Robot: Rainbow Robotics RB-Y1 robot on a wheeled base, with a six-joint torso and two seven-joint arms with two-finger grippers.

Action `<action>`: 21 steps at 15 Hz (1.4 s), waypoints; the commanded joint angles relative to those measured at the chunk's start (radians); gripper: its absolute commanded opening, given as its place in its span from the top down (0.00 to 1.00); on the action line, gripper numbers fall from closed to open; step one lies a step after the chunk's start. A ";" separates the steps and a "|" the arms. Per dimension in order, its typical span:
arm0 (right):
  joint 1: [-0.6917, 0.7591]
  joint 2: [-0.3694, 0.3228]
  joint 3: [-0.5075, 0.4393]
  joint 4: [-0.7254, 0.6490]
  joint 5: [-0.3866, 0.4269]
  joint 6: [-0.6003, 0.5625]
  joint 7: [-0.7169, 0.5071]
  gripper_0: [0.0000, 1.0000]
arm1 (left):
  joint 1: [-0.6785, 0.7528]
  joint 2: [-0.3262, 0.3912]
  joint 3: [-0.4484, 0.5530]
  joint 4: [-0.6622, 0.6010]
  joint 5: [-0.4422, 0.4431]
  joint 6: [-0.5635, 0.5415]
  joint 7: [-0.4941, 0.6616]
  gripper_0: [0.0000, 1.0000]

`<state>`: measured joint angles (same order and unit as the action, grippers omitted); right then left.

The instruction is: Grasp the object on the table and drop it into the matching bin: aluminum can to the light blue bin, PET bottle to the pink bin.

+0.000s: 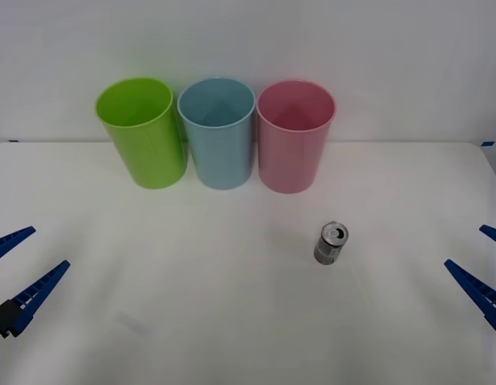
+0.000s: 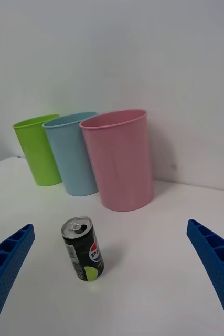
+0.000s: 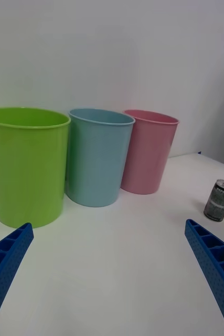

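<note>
On the white table (image 1: 232, 321), nothing is done yet: the left gripper (image 1: 14, 269) and right gripper (image 1: 482, 269) wait spread at the near corners. The aluminum can (image 1: 331, 243) stands untouched right of centre; beyond it to the left, the light blue bin (image 1: 218, 136) awaits.

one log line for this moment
phase: pre-grasp | aluminum can: upright on table, near pink bin | left gripper: open, idle | right gripper: open, idle
</note>
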<state>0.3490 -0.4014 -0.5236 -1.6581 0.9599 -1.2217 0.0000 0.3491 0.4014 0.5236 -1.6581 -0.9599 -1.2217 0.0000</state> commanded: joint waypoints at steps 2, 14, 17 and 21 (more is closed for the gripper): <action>-0.012 0.004 0.001 0.001 0.000 0.002 0.003 0.00 | 0.000 0.000 0.000 0.000 0.000 0.000 0.000 0.00; -0.047 -0.019 0.083 0.107 0.031 0.013 0.212 0.00 | 0.000 0.000 0.000 0.000 0.000 0.000 0.000 0.00; -0.070 -0.022 0.123 0.164 0.034 0.018 0.281 0.00 | 0.000 0.000 0.000 0.000 0.000 0.000 0.000 0.00; -0.128 -0.022 0.171 0.268 0.045 0.019 0.374 0.00 | 0.000 0.000 0.000 0.000 0.000 0.000 0.000 0.00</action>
<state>0.2310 -0.4237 -0.3624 -1.4076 1.0016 -1.2015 0.3588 0.3490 0.4014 0.5236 -1.6580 -0.9599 -1.2217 0.0000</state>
